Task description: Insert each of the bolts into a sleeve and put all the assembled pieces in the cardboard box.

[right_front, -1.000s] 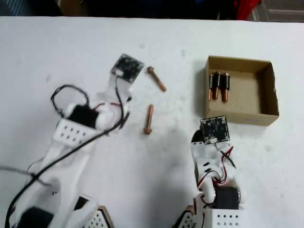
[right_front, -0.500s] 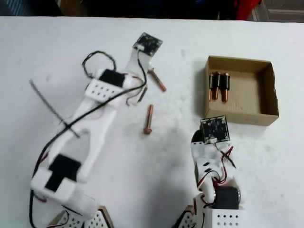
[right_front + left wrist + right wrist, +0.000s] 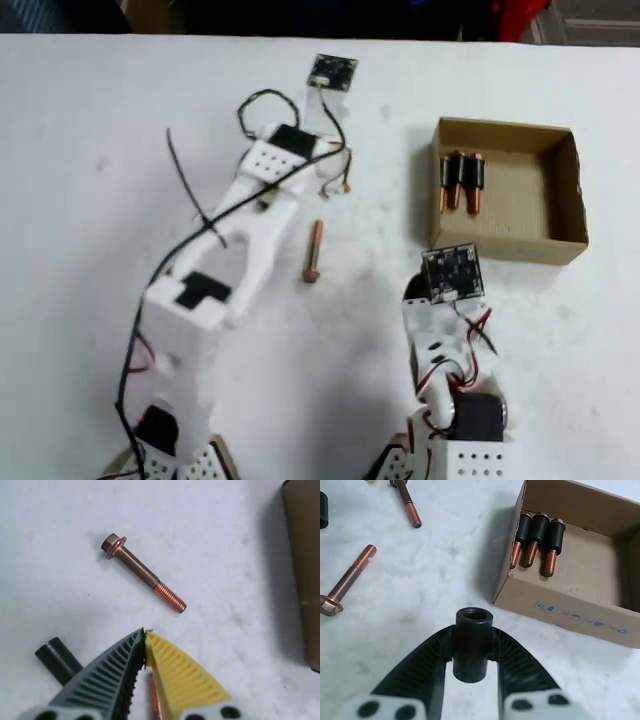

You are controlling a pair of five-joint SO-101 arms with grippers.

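A loose copper bolt (image 3: 314,250) (image 3: 142,572) (image 3: 347,585) lies mid-table. A second bolt (image 3: 406,502) lies farther back, mostly under the left arm (image 3: 265,190) in the high view. My left gripper (image 3: 145,632) hovers over it with its tips together; a strip of copper shaft shows through the slit behind them. A free black sleeve (image 3: 57,660) (image 3: 321,502) lies beside that gripper. My right gripper (image 3: 472,640) is shut on another black sleeve (image 3: 472,655), held upright near the front of the cardboard box (image 3: 500,128) (image 3: 560,605). Three assembled pieces (image 3: 460,182) (image 3: 535,540) lie in the box.
The right arm (image 3: 450,330) stands at the table's near right, just in front of the box. The left arm stretches diagonally from the near left corner to the far middle, trailing a black cable (image 3: 190,190). White tabletop lies open on the far left.
The left arm has swung from the left of the table up and to the right, ending over the far bolt. The right arm and the mid-table bolt have not moved.
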